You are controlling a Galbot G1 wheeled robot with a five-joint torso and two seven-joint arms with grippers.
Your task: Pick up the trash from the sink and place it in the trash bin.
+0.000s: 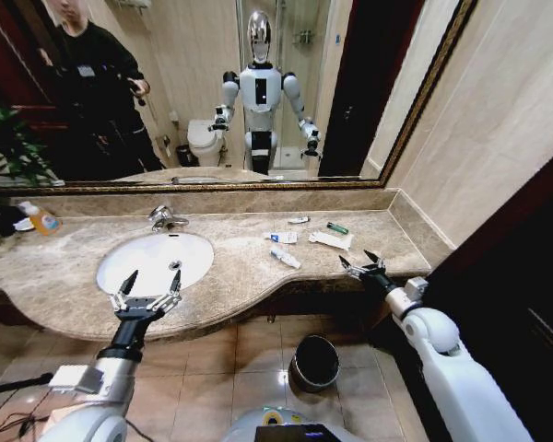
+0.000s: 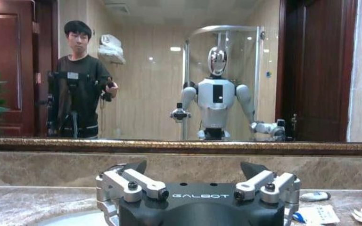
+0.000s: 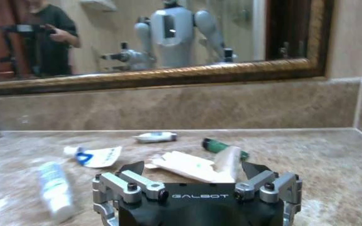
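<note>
Head view looks down; both wrist views face the mirror (image 2: 168, 70) (low, counter-level).

Glossy beige marble countertop (image 1: 240, 267), smooth white basin (image 1: 147, 258), shiny chrome faucet (image 1: 163, 218).

The countertop (image 1: 240, 267) is veined beige-brown marble, the sink (image 1: 147, 258) plain white. White tubes (image 1: 285, 258) are marked with blue, one tube (image 1: 337, 227) is green, and the bin (image 1: 314, 363) is black.

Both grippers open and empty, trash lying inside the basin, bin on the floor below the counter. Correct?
Not quite. The trash lies on the countertop to the right of the basin, not inside it, as the head view shows. The rest holds: left gripper and right gripper are open and empty, and the bin stands on the floor below the counter.
</note>
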